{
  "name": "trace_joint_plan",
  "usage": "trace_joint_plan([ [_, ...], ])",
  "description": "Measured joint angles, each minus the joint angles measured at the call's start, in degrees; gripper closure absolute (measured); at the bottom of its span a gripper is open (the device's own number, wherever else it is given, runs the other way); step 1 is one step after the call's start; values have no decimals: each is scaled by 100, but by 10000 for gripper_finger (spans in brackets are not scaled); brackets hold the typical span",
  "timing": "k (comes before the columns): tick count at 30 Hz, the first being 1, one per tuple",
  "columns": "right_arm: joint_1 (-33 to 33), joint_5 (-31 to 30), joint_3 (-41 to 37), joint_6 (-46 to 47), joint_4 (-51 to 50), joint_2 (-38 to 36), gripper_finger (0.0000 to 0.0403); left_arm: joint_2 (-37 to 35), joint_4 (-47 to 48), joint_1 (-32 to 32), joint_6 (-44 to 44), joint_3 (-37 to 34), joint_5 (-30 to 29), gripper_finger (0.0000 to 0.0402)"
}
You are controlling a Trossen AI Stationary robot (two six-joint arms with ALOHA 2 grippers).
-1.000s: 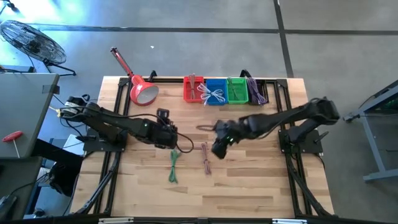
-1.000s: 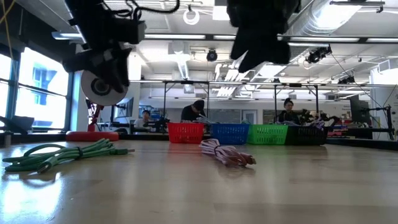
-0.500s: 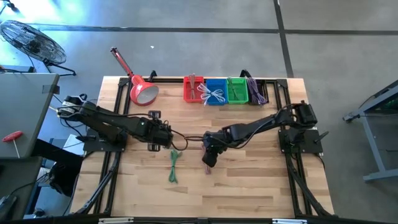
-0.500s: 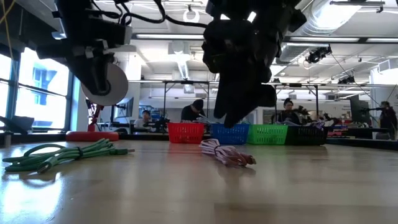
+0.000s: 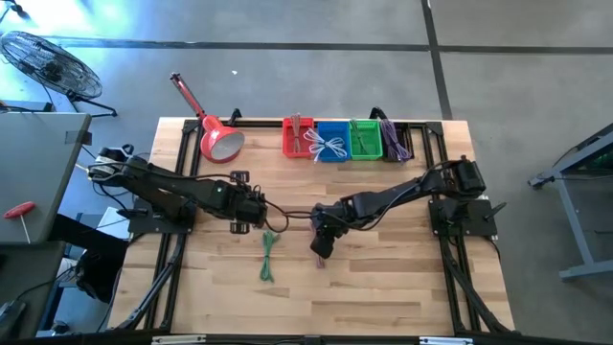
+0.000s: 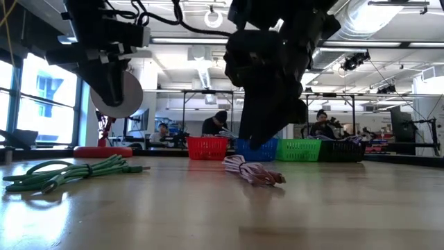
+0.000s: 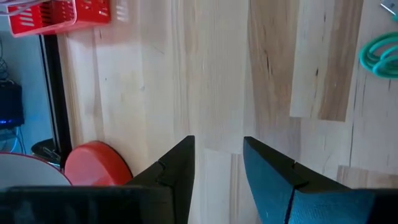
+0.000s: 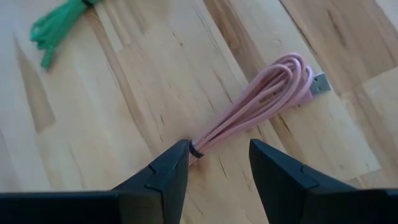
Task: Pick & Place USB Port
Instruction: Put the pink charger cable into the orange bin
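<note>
The pink USB cable [image 8: 264,102] lies coiled flat on the wooden table, with its metal plug [image 8: 318,83] at one end and a dark tie [image 8: 194,151] around its middle. My right gripper [image 8: 217,155] is open and points down just above the tied middle, one finger on each side, touching nothing. In the low view its fingers [image 6: 262,135] hang a little above the cable [image 6: 253,172]. In the high view the right gripper [image 5: 322,243] hides most of the cable. My left gripper [image 5: 251,213] is open over bare wood near the table's middle [image 7: 217,152].
A green cable bundle [image 5: 267,257] lies on the table left of the pink one. Red [image 5: 298,137], blue [image 5: 332,141], green [image 5: 365,139] and dark [image 5: 397,142] baskets line the far edge. A red lamp [image 5: 218,141] stands on the far left. People sit in the room behind.
My right gripper has swung toward the table's left and near edge and come down over the pink cable, then stayed almost still for the last half second. My left gripper has shifted slightly toward the table's left. The cables have not moved.
</note>
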State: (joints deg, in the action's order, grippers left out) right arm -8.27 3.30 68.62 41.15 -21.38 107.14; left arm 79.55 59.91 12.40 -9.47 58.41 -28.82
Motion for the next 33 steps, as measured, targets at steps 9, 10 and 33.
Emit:
trace_joint_plan([
  [9, -2, 119, -2, -112, 240, 174, 266, 0, -8, 0, -2, 0, 93, 271],
  [10, -2, 119, -2, -118, 247, 174, 267, 0, -19, 0, -2, 0, 93, 271],
  [33, 108, 570, 19, -244, 829, 912, 271, 4, -200, 0, -7, 0, 464, 271],
])
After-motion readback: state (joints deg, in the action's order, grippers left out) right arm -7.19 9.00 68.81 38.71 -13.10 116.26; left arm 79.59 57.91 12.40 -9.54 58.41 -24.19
